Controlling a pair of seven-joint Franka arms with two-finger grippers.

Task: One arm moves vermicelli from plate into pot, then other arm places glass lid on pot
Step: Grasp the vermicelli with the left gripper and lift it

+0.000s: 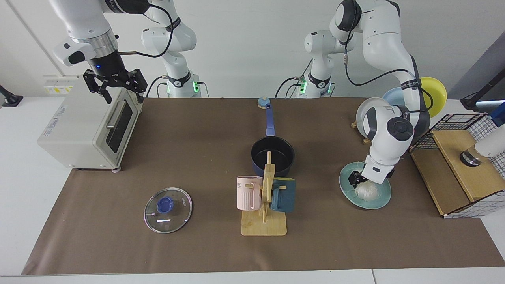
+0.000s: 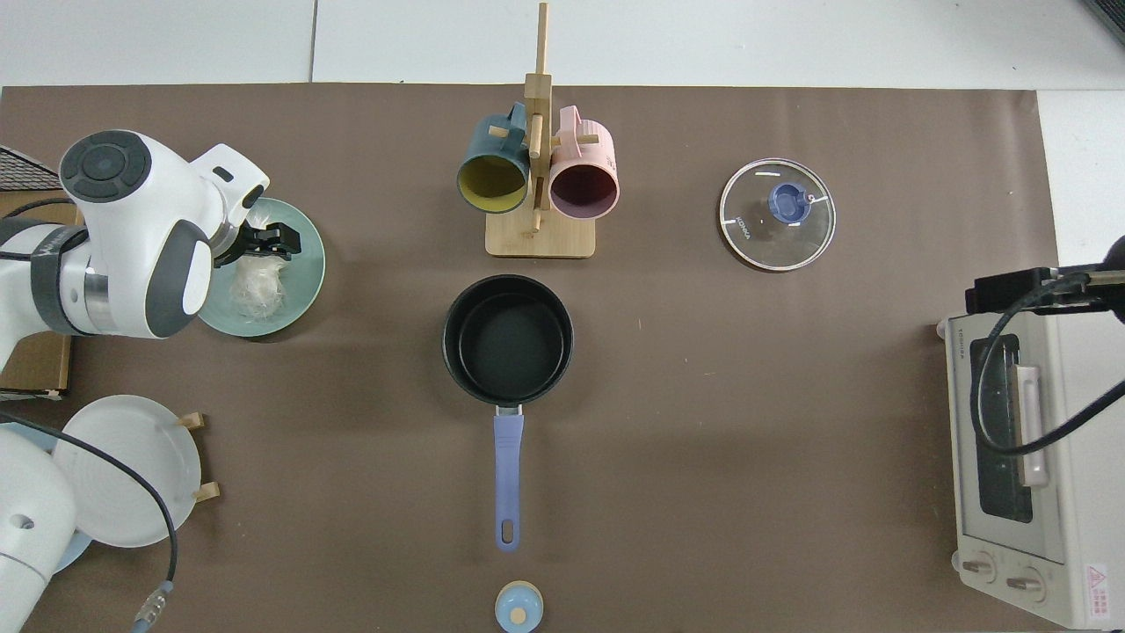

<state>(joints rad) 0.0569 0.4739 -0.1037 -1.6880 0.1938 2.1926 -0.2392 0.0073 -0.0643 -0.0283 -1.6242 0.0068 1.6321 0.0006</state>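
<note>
The vermicelli (image 1: 367, 191) (image 2: 257, 290) lies as a white bundle on the teal plate (image 1: 383, 196) (image 2: 309, 264) at the facing view's right. My left gripper (image 1: 356, 178) (image 2: 283, 241) is down on the plate at the bundle's far end, open, with its fingers on either side of the threads. The dark blue pot (image 1: 292, 154) (image 2: 507, 338) stands mid-table with nothing in it, its handle pointing toward the arm bases. The glass lid (image 1: 178, 213) (image 2: 756, 237) lies flat on the mat near the front. My right gripper (image 1: 123, 98) waits open above the toaster oven.
A toaster oven (image 1: 79, 126) (image 2: 1011, 457) stands at one table end. A wooden mug rack (image 1: 264, 227) (image 2: 538, 237) with a pink and a dark blue mug stands in front of the pot. White plate on a stand (image 2: 114, 466), wooden box (image 1: 457, 173), small blue knob (image 1: 263, 102).
</note>
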